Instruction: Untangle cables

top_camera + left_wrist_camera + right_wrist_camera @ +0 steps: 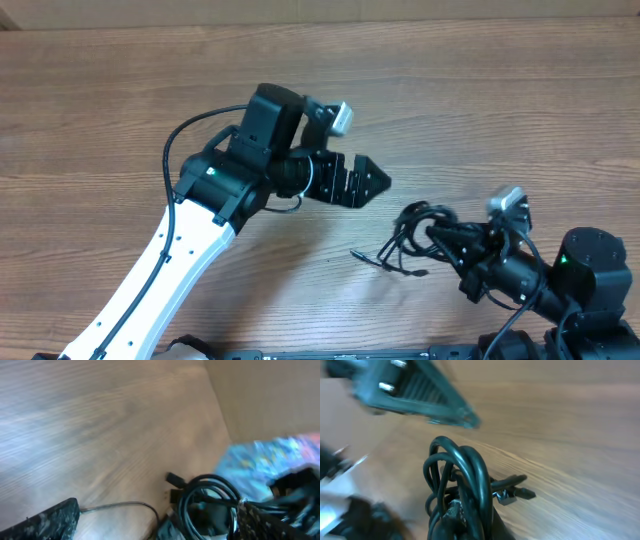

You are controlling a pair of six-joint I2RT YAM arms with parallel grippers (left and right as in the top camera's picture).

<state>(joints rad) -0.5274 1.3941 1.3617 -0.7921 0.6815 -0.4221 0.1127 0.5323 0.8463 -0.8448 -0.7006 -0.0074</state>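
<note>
The cables [412, 228] are a tangled black bundle at the table's right middle, and my right gripper [440, 236] is shut on it. A few loose strands with plug ends [372, 261] hang left above the wood. In the right wrist view the looped cords [465, 472] rise out of the right gripper [470, 517], with plug ends [515, 494] beside them. My left gripper [375, 181] hangs open left of and above the bundle, apart from it. The left wrist view shows the left gripper [157, 515] wide open, with the bundle [210, 495] ahead. A thin strand [120, 506] curves above the wood from beside its left finger [50, 521].
The wooden table [480, 110] stretches bare behind both arms. A cardboard wall [270, 395] bounds the far side. The left arm's white link [160, 270] crosses the front left. The right arm's black base [590, 265] sits at the front right corner.
</note>
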